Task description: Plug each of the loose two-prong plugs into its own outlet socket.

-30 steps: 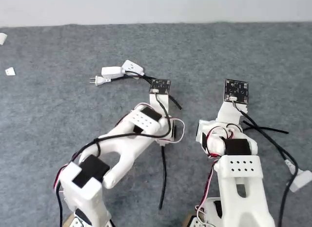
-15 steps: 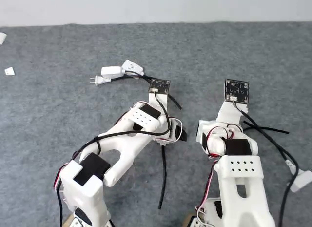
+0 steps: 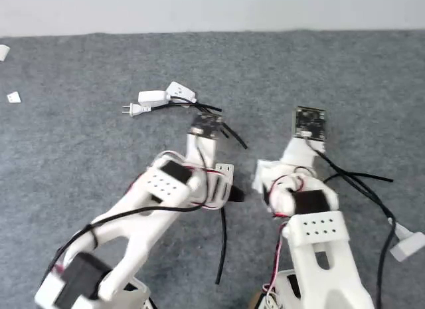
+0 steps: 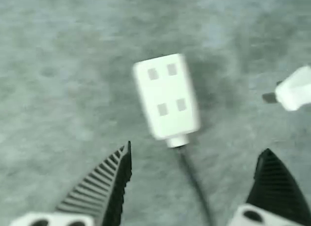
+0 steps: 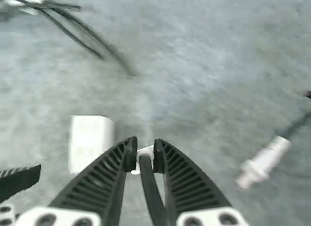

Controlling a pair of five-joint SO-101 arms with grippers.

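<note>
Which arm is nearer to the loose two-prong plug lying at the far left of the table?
Left. The left arm's wrist end is close to the plug, on its right; the right arm stands farther right, beyond the left arm.

No legible text, label, number or sign; nothing readable on socket block [image 4: 166, 97], loose plug [image 3: 138, 109].

Grey felt table [image 3: 66, 163] bears a white plug [image 3: 137, 109], outlet block [image 4: 166, 95], black cord [image 3: 222, 246]
</note>
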